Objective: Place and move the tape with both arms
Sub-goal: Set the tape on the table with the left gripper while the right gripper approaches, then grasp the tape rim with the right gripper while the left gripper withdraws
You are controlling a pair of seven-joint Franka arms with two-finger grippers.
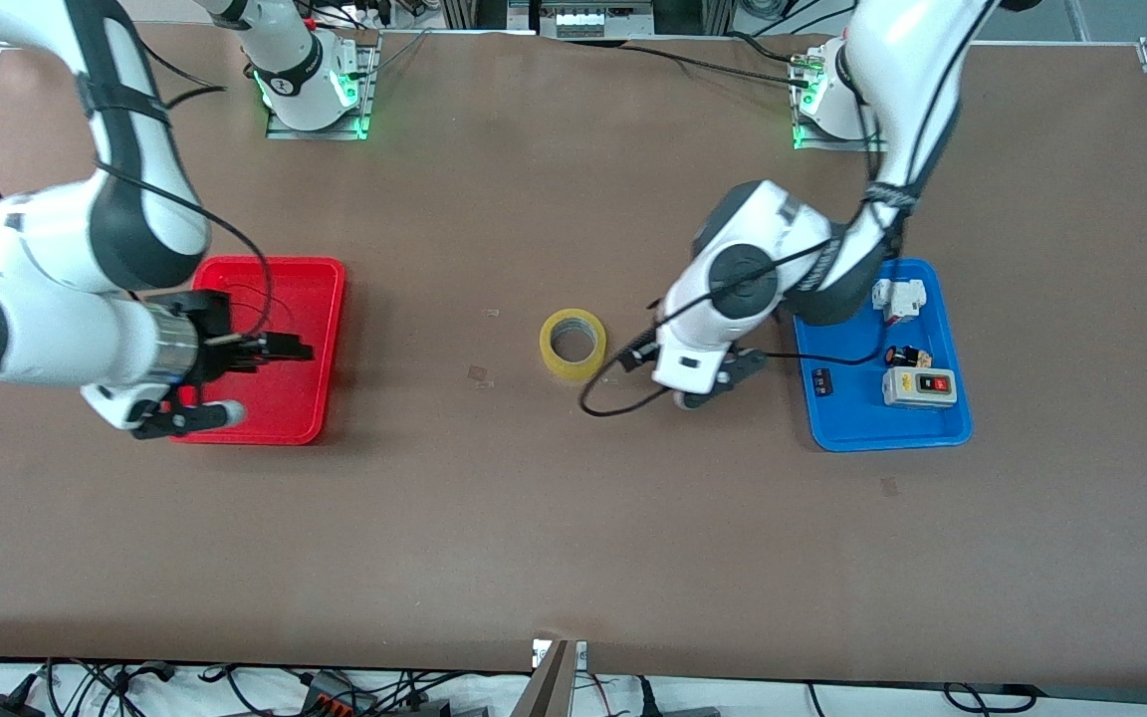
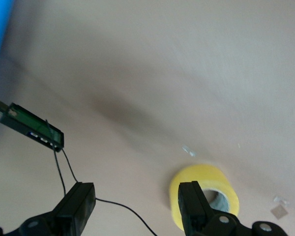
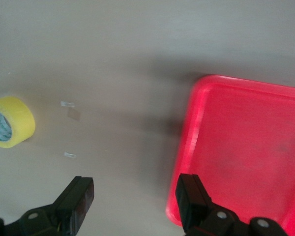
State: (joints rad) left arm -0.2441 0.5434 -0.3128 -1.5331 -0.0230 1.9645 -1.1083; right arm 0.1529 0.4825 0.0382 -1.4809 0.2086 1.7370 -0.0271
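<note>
While the tape lies flat on the bare worktop mid-way between both trays, risk: one finger of the left gripper hangs right over the roll's rim, so a straight descent could clip it and shove it. Left gripper jaws wide open, empty, at the tape's 3 o'clock. Right gripper jaws spread wide too, holding nothing, hovering at the red tray edge at 9 o'clock. Blue tray with small parts at 3 o'clock.
</note>
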